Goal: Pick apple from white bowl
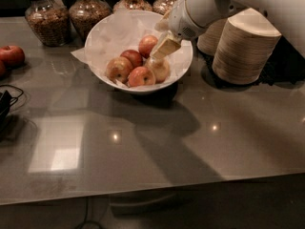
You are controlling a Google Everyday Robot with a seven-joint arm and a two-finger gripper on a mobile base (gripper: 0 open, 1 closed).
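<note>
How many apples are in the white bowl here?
5: back apple, dark red apple, left apple, front apple, and pale apple at the right, just under the gripper. The white bowl's crumpled paper could hide more.

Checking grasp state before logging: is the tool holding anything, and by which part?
No, nothing. The tool sits low inside the white bowl, its tip at the top of the pale apple; nothing is lifted off the pile.
</note>
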